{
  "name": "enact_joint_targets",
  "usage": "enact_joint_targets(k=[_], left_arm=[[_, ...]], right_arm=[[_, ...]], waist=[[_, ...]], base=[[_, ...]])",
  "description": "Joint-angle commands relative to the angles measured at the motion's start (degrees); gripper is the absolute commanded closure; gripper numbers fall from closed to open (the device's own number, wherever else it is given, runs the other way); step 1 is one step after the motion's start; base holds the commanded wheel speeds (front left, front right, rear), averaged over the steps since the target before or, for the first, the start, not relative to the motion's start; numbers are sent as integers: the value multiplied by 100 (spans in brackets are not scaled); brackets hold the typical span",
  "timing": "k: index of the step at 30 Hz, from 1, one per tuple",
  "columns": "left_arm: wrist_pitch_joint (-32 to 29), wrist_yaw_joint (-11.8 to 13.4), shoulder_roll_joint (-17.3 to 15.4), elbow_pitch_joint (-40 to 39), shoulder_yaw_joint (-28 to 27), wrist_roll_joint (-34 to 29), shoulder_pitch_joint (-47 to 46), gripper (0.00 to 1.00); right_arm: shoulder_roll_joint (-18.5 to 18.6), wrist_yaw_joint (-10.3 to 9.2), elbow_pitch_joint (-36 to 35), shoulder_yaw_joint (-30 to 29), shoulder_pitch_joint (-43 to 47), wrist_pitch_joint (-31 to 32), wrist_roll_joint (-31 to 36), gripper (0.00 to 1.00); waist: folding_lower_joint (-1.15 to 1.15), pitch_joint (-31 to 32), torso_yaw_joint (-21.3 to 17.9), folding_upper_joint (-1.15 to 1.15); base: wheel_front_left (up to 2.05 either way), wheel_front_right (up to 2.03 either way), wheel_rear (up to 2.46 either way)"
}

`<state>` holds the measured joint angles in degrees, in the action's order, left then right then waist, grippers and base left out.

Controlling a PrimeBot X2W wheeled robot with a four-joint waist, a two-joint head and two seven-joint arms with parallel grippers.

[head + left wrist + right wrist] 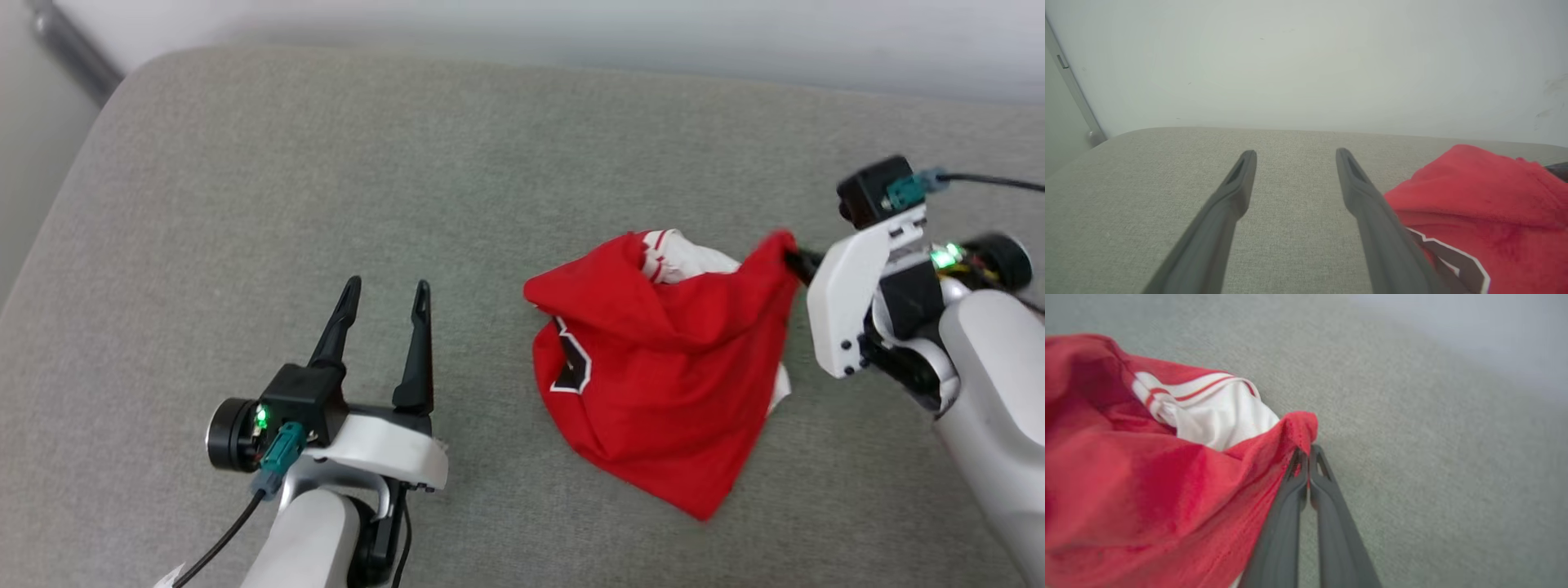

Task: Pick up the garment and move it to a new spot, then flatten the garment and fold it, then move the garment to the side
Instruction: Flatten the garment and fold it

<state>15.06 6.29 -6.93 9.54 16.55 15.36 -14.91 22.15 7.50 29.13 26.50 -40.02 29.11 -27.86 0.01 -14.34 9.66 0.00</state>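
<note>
**Operator:** Where is the garment?

**Spotter:** You have the garment (653,367) crumpled in a red heap on the grey cushion (245,204), right of centre and nearer your right arm than your left. Its far right corner is lifted. The rest sags down onto the cushion and tapers to a point on the near side.

**Operator:** What holds that corner?

**Spotter:** Your right gripper (1308,451). Its two dark fingers are pressed together, with a fold of red cloth pinched between the tips.

**Operator:** And my left?

**Spotter:** Your left gripper (388,284) sits left of the garment, apart from it. Its fingers are spread wide with nothing between them, and they point toward the far side and the pale wall (1306,61).

**Operator:** Anything showing on the shirt?

**Spotter:** Some white striped cloth (690,260) pokes out at the far top of the heap, just beside your pinched corner. A piece of black lettering (571,367), edged in white, shows on the heap's left face.
</note>
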Motion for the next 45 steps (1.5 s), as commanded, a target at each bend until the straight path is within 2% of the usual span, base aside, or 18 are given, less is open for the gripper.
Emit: enact_joint_targets(k=[1, 6, 9, 12, 16, 19, 24, 25, 26, 37, 42, 45], left_arm=[[15, 21, -50, 25, -31, -16, 82, 0], [15, 46, -108, 81, -84, 22, 266, 0], [-13, 80, -155, 66, -102, 49, 376, 0], [-71, 121, -188, 30, -109, 60, 483, 0], [-165, 146, -243, 11, -116, 107, 638, 0], [-245, 168, -271, 26, -119, 144, 738, 0], [-351, 188, -310, 63, -124, 203, 877, 0], [-366, 189, -322, 67, -125, 219, 898, 0], [-371, 192, -333, 69, -126, 233, 910, 0], [-496, 236, -391, 70, -91, 320, 1157, 0], [-537, 269, -411, 32, -64, 343, 1228, 0], [-551, 285, -432, 21, -77, 354, 1256, 0]], right_arm=[[-7, -3, -126, 17, -54, -77, 44, 100], [210, -5, -870, -458, 256, -163, 286, 100], [295, -5, -1346, -1120, 740, -36, 504, 100], [160, -4, -1832, -1957, 1540, 262, 787, 100], [-252, -3, -2322, -2983, 2875, 665, 1067, 100], [-713, -3, -2455, -3547, 3861, 888, 1170, 100], [-1423, -2, -2267, -3791, 4889, 1106, 1175, 100], [-1459, -2, -2245, -3769, 4975, 1052, 1211, 84], [-1524, -2, -2238, -3766, 5015, 960, 1218, 0], [-1796, -2, -2392, -3907, 4490, -1618, 1728, 0], [-1851, -2, -2551, -3636, 4336, -2579, 1903, 0], [-1869, -2, -2715, -3304, 4350, -2867, 1987, 0]], waist=[[-1, 181, -192, 0], [-1, 495, -532, 0], [-1, 653, -715, 0], [-1, 773, -862, 0], [-1, 940, -983, 0], [-1, 1037, -1029, 0], [-1, 1145, -1068, 0], [-1, 1167, -1071, 0], [-1, 1179, -1075, 0], [-1, 1470, -1098, 0], [-1, 1548, -1062, 0], [-1, 1589, -1069, 0]], base=[[0, 0, 0], [0, 0, 0], [0, 0, 0], [0, 0, 0], [0, 0, 0], [0, 0, 0], [0, 0, 0], [0, 0, 0], [0, 0, 0], [0, 0, 0], [0, 0, 0], [0, 0, 0]])
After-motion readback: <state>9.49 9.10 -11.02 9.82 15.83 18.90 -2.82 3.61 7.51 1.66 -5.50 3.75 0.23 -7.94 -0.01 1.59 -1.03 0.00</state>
